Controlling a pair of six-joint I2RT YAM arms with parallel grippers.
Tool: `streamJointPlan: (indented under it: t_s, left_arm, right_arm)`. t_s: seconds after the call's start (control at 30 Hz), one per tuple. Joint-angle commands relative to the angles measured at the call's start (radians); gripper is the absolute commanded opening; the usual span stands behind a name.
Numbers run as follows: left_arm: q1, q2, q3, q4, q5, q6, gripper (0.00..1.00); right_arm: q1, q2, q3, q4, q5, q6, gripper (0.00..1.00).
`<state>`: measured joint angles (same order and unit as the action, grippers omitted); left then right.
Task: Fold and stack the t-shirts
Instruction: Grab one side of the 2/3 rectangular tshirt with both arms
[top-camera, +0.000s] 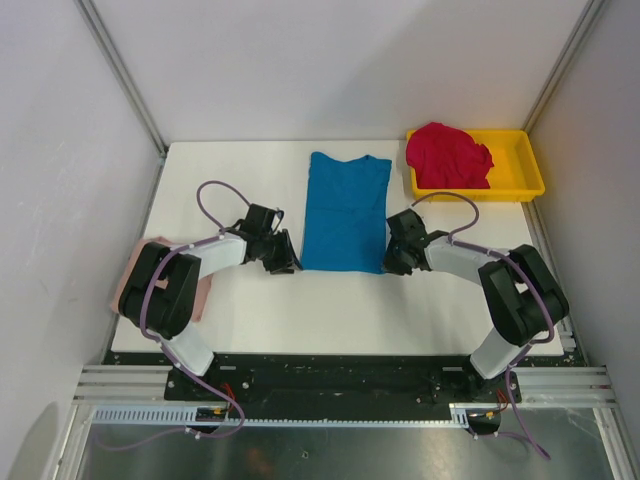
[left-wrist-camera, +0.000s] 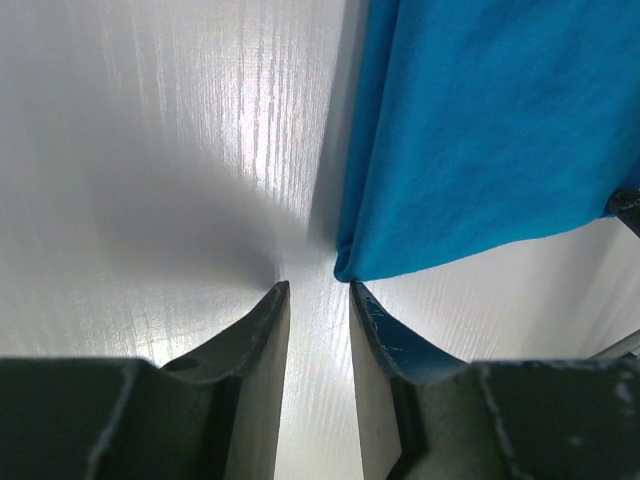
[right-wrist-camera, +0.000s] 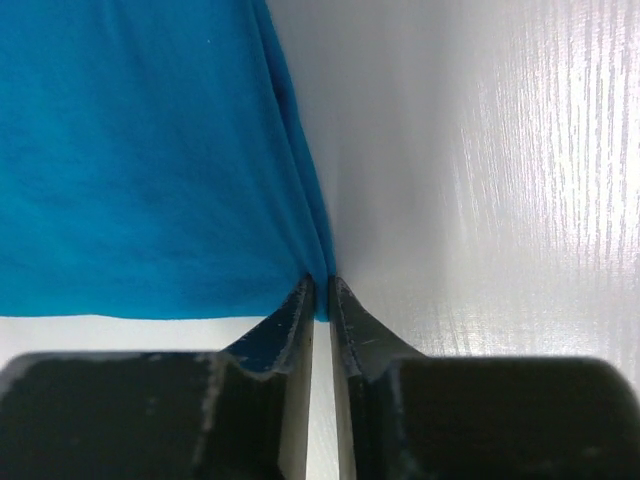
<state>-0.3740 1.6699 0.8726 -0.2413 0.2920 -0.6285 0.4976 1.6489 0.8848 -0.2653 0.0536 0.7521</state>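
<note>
Left arm (top-camera: 170, 285) half-hides pink t-shirt (top-camera: 202, 298); right pincer (right-wrist-camera: 320, 290) nips blue t-shirt (right-wrist-camera: 140, 150).

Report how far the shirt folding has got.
Done: blue shirt folded to a narrow strip. In hand: right claw pinches its near corner, left claw open at the other. Left: red shirt crumpled in the yellow tray, pink shirt under the left arm, no stack.

Bright blue cloth t-shirt (top-camera: 345, 212) — soft, matt, white table top (top-camera: 250, 310) — smooth, faintly streaked sheen, shallow yellow plastic tray (top-camera: 515, 165), glossy.
</note>
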Motion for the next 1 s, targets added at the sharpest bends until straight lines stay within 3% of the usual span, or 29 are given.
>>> streamJointPlan:
  t_s: [0.0, 0.2, 0.47, 0.97]
  left_arm:
    - [-0.011, -0.037, -0.006, 0.026, -0.002, -0.001, 0.35]
    - [-0.020, -0.024, -0.001, 0.040, 0.006, -0.015, 0.37]
    - [-0.021, -0.009, -0.011, 0.117, 0.059, -0.057, 0.37]
    - [-0.047, 0.071, 0.002, 0.114, -0.006, -0.067, 0.33]
  right_arm:
    - [0.005, 0.032, 0.000, -0.049, 0.035, -0.002, 0.11]
    - [0.000, 0.028, 0.002, -0.042, 0.025, -0.003, 0.01]
    - [-0.004, 0.040, 0.003, -0.042, 0.017, -0.007, 0.00]
    - [-0.010, 0.039, 0.006, -0.037, 0.000, -0.012, 0.00]
